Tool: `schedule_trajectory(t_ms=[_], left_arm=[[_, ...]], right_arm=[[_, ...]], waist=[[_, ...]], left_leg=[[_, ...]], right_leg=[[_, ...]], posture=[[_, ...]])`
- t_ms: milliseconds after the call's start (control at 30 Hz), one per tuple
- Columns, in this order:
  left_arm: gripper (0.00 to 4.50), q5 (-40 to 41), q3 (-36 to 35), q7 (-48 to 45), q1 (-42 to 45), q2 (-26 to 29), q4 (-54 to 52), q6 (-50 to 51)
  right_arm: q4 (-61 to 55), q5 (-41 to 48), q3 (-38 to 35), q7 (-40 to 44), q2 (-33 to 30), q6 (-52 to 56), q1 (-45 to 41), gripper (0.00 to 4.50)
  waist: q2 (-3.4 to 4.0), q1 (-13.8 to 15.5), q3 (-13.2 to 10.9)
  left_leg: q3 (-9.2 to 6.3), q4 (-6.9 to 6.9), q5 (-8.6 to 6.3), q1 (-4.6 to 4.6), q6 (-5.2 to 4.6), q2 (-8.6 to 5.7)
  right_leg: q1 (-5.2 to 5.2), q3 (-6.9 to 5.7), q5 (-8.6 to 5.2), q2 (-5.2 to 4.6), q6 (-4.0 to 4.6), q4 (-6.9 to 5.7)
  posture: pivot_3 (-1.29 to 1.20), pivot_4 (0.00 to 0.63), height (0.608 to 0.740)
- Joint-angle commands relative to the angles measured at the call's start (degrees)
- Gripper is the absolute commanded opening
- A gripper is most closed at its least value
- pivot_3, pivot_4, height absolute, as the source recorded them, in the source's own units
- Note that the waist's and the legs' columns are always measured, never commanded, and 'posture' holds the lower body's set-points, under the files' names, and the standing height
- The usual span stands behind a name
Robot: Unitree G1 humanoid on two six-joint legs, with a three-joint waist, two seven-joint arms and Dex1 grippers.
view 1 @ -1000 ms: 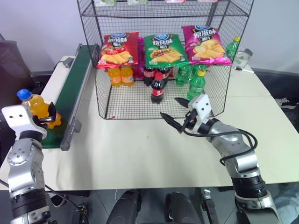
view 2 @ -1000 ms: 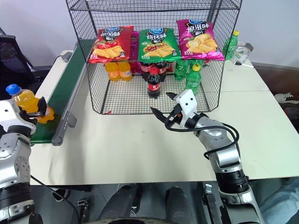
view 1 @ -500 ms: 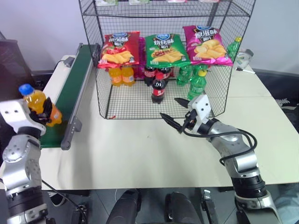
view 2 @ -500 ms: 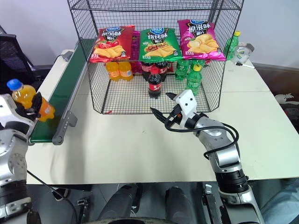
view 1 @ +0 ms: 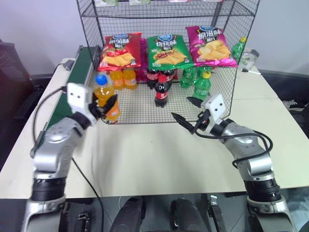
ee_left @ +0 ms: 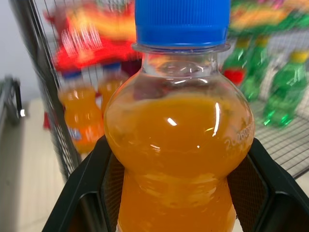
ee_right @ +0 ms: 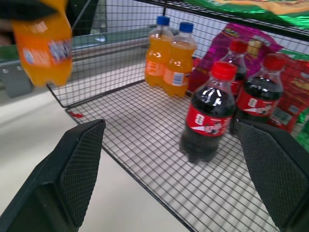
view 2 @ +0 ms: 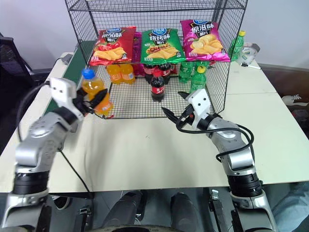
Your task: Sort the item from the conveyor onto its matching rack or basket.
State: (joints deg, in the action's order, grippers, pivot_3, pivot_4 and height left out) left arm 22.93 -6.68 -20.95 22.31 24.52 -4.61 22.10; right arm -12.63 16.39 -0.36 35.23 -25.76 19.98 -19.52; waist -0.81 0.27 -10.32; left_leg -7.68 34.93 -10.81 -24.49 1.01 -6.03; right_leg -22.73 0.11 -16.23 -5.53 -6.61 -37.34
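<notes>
- The orange soda bottle (view 1: 105,96), with its blue cap up and slightly tilted, is held in the air by the left claw (view 1: 107,107), whose two black fingers (ee_left: 91,186) are clamped on its lower body.
- The bottle is seen just in front of the left front corner of the black wire rack (view 1: 227,72), above the pale desk (view 1: 145,154) and clear of the surface.
- The dark green conveyor (view 1: 72,77) is seen to the left of the rack, running away along the desk's left side.
- The right claw (view 1: 188,115) is held above the desk near the rack's open front, with its fingers (ee_right: 72,169) spread wide apart and nothing between them.
- On the rack's bottom tier, two more orange soda bottles (ee_right: 170,58) are stood together at the back left, dark cola bottles (ee_right: 208,111) with red caps in the middle, and green soda bottles (view 1: 202,83) to the right.
- On the tier above, three crisp bags are laid side by side: a red bag (view 1: 120,50), a green bag (view 1: 168,49) and a pink bag (view 1: 212,46).
- Another green bottle (view 1: 240,48) is seen on the desk outside the rack's right side.
</notes>
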Motion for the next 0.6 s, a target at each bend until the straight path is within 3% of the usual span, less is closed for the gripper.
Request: schedule_trajectory(t_ms=[33,267,600], left_arm=[[2.38,-5.29,1.36,2.74,5.89,-5.06,10.84,-9.25],[2.38,-12.79,3.14,3.93,17.37,-11.76,35.79,-25.74],[2.38,-14.20,0.64,5.32,26.03,-14.21,55.88,-37.71]], right_arm=[[-0.49,-0.02,-1.97,-0.15,-0.74,-2.02,-0.17,4.50],[-0.87,-0.31,-2.05,-0.75,-0.42,-3.08,1.19,4.50],[-1.48,-0.45,-2.35,-1.77,-0.49,-3.31,2.07,4.50]], waist=[[-0.02,0.36,-0.01],[-0.04,0.44,-0.02],[-0.04,0.04,-0.02]], left_leg=[[0.00,0.01,0.00,0.00,0.00,-0.03],[-0.02,0.11,0.01,-0.06,-0.01,-0.09],[-0.01,0.14,0.01,-0.05,-0.01,-0.08]], right_leg=[[-0.01,-0.02,0.00,0.02,0.00,0.00],[0.02,-0.08,0.01,0.00,-0.03,-0.01],[-0.02,-0.07,0.01,0.04,-0.04,-0.10]], posture=[[0.00,0.150,0.740],[0.00,0.150,0.740],[0.00,0.150,0.740]])
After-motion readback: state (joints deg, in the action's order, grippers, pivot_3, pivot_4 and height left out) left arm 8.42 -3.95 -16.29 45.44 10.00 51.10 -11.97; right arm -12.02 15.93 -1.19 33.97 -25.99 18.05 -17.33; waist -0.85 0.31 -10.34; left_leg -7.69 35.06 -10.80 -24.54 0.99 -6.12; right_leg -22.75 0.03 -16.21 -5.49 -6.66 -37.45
